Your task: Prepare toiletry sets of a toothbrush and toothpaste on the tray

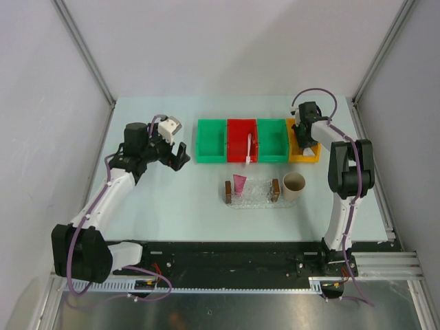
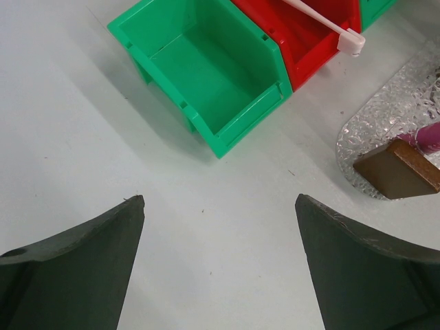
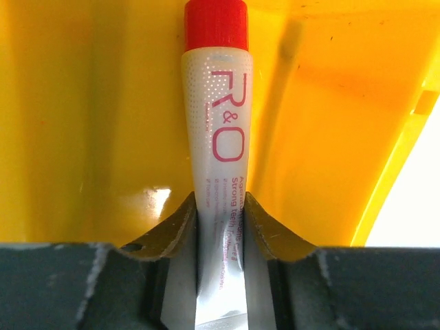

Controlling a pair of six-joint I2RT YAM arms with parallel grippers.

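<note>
Right wrist view, nearest: right gripper (image 3: pixel 220 203) clamped narrow on the lower body of a white tube (image 3: pixel 216 117). Tube has a red cap and pink "R&O" lettering and points cap-first away from the camera. Both are inside the yellow bin (image 3: pixel 323 103).

Left gripper (image 2: pixel 220 206): jaws wide apart, holding nothing, over bare table (image 2: pixel 82 137) just to the left of the left green bin (image 2: pixel 206 75).

Containers, top view, left to right in one row and touching:
- left green bin: nothing seen inside.
- red bin (image 1: pixel 237 141): toothbrush (image 1: pixel 248 148) lying lengthwise, head end poking out over the front lip.
- second green bin (image 1: pixel 272 139): nothing seen inside.
- yellow bin: right gripper and white tube.

Tray (image 1: pixel 256 196) sits nearer the arms, in front of the red bin, with a brown handle (image 2: pixel 397 168) at each short end. Toothpaste (image 1: pixel 238 184) (magenta) lies in the tray beside its left handle. Beige cup (image 1: pixel 294 185) stands upright just beside the tray's right end; contents not discernible.
</note>
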